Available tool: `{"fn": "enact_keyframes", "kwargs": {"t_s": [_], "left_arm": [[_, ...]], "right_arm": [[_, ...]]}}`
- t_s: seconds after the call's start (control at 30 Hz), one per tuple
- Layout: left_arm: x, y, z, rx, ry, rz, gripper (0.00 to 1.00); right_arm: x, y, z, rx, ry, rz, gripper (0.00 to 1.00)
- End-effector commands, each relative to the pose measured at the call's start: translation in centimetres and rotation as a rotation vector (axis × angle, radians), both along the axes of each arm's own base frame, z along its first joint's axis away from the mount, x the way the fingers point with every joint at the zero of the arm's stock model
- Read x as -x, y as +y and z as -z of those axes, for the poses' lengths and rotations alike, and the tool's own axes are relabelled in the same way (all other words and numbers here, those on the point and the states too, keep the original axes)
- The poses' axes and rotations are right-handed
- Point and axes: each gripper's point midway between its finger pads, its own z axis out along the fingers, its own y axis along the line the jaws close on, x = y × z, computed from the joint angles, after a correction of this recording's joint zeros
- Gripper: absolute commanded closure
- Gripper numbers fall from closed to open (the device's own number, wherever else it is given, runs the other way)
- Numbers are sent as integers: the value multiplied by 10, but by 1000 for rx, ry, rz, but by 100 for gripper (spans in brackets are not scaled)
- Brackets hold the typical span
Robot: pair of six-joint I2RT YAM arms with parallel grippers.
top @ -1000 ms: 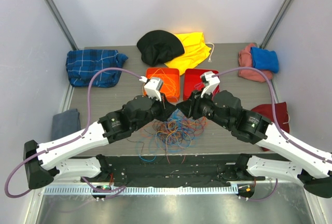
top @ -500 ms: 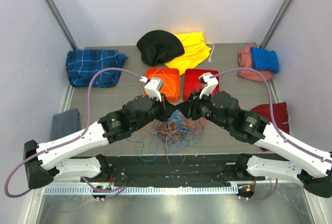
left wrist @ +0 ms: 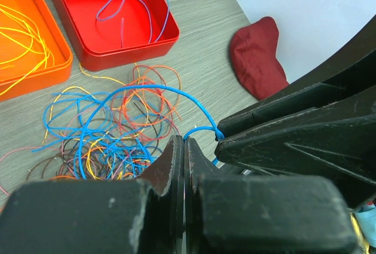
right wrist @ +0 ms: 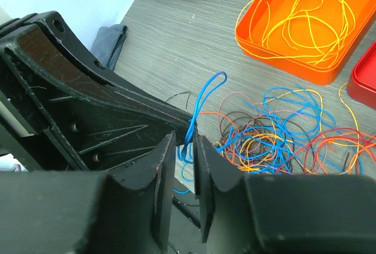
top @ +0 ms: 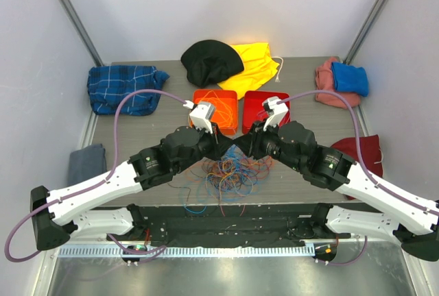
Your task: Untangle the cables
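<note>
Seemingly, left gripper [left wrist: 184,142] pinches a blue cable [left wrist: 154,86]; right gripper [right wrist: 185,142] stands slightly open around it.

The top camera looks steeply down from 6 o'clock, taking in the whole grey wood-grain table [top: 302,77]. The left wrist camera hangs close over the tangle of thin coloured wires [left wrist: 100,142] [top: 230,173] [right wrist: 282,130], facing 2 o'clock; the right wrist camera faces 10 o'clock. All three share the tangle and the orange rectangular plastic tray [top: 233,114] [left wrist: 35,77] [right wrist: 282,64].

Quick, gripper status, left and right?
Left gripper: closed, pinching a blue cable at its tips.
Right gripper: slightly open, with the blue cable running through the gap, not clamped.
</note>
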Motion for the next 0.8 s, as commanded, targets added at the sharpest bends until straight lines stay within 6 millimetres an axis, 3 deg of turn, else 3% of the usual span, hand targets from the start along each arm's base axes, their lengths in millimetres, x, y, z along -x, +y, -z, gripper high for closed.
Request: {"fn": "enact_keyframes", "kwargs": {"t_s": [0.0, 0.3, 0.57, 0.77], "left_arm": [[1, -2, -40, 98, -59, 8, 100], [1, -3, -40, 99, -60, 11, 100], [-3, 2, -33, 77, -64, -19, 100], [-8, 13, -25, 40, -65, -71, 100]], "right_arm": [[-3, 3, -11, -41, -20, 4, 77], [-3, 2, -11, -43, -22, 8, 85], [-2, -3, -18, -55, -34, 20, 99], [-2, -11, -26, -53, -53, 36, 99]]}}
